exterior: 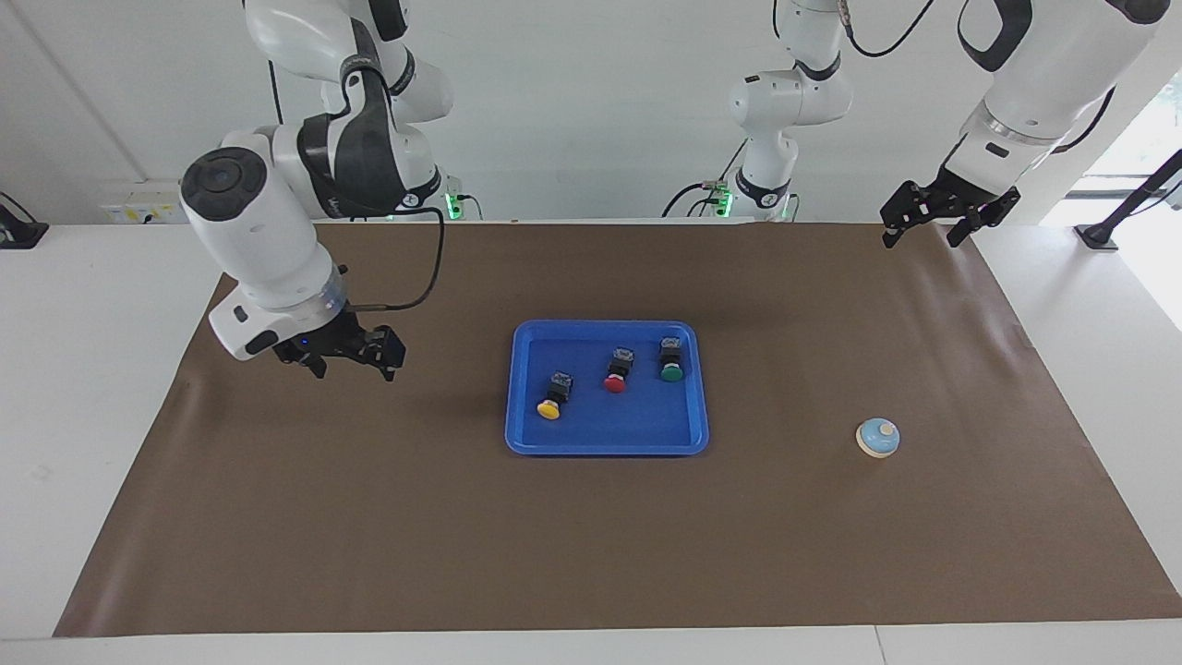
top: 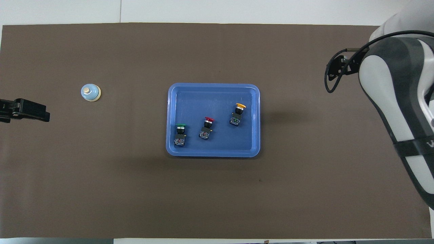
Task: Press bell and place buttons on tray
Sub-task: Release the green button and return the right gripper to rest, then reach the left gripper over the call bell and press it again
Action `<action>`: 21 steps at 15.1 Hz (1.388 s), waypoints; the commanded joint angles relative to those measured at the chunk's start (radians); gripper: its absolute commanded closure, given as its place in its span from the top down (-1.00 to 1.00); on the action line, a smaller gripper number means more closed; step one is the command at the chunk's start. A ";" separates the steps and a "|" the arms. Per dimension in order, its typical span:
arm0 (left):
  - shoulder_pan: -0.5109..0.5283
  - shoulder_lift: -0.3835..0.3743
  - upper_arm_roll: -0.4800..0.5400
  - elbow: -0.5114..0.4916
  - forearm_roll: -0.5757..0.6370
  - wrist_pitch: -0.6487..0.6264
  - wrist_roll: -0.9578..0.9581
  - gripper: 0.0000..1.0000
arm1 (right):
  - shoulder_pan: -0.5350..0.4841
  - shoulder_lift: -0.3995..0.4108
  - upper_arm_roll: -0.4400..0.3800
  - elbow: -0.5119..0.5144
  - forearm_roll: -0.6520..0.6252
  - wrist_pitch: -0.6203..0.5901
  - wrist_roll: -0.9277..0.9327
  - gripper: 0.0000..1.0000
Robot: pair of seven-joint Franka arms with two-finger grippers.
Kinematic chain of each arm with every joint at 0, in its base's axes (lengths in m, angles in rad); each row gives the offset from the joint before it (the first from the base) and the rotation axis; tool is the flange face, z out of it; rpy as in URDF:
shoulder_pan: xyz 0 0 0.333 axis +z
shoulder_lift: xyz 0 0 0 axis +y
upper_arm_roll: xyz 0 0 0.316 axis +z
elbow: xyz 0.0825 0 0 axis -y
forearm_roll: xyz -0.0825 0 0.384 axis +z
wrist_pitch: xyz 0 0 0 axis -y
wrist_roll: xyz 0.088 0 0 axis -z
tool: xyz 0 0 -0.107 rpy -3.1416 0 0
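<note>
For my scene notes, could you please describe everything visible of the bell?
The bell is a small round dome, light blue on top with a cream knob and cream base rim. It stands upright on the brown mat, toward the left arm's end of the table, apart from the blue tray. Nothing touches it.
</note>
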 commanded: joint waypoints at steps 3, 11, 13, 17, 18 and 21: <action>0.002 -0.017 0.002 -0.012 -0.010 -0.006 -0.009 1.00 | -0.050 -0.183 0.012 -0.149 -0.013 -0.054 -0.039 1.00; 0.002 -0.017 0.002 -0.012 -0.010 -0.006 -0.009 1.00 | -0.110 -0.357 0.023 -0.278 -0.019 -0.095 -0.127 1.00; 0.002 -0.017 0.002 -0.012 -0.010 -0.006 -0.009 1.00 | -0.125 -0.344 0.023 -0.262 -0.019 -0.076 -0.132 1.00; 0.002 -0.017 0.002 -0.012 -0.010 -0.006 -0.015 1.00 | -0.115 -0.329 0.017 -0.254 -0.014 -0.073 -0.126 1.00; 0.000 -0.018 0.002 -0.021 -0.010 0.009 -0.018 1.00 | -0.115 -0.329 0.017 -0.254 -0.014 -0.073 -0.126 1.00; -0.006 -0.032 0.002 -0.089 -0.009 0.128 -0.015 -0.99 | -0.116 -0.337 0.020 -0.254 -0.016 -0.078 -0.126 1.00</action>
